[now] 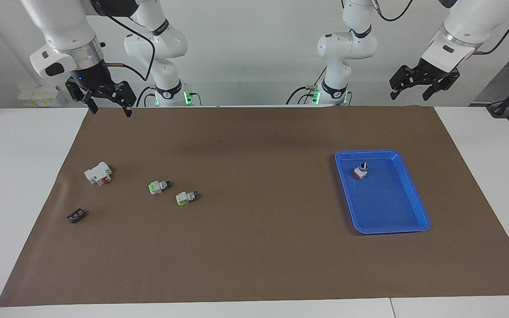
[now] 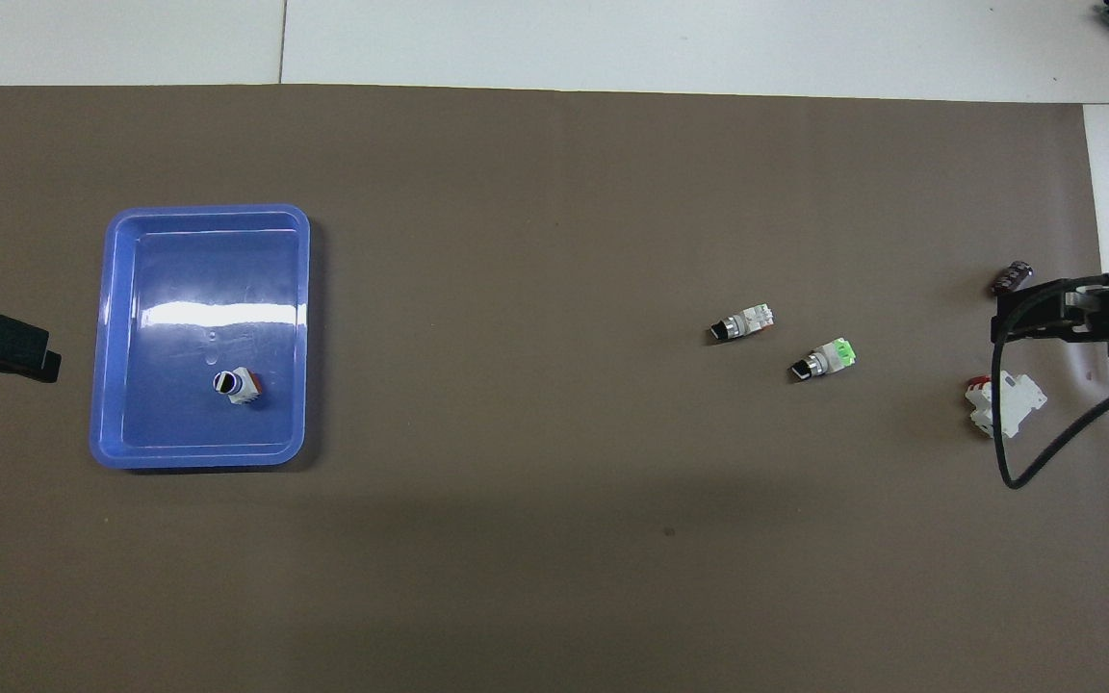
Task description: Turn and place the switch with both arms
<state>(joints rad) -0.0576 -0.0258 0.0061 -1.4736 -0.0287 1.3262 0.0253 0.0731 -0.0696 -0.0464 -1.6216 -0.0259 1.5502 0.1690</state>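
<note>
Here we see two green-ended switches lying on the brown mat (image 1: 254, 247) toward the right arm's end of the table. One switch (image 1: 160, 186) lies nearer to the robots; its twin (image 1: 187, 198) lies just beside it, a little farther from them, the two apart. A white block (image 1: 98, 173) with a red part lies near them, closer to the right arm's end, and a small dark part (image 1: 77, 215) lies farther from the robots than the block. Toward the left arm's end sits a blue tray (image 1: 407, 190), with a red-based knob switch (image 1: 360, 170) in it.

The right gripper (image 1: 108, 108) hangs in the air over the mat at the right arm's end, jaws apart and empty. The left gripper (image 1: 418, 93) hangs raised above the mat at the left arm's end, jaws apart too, holding nothing. Both arms wait.
</note>
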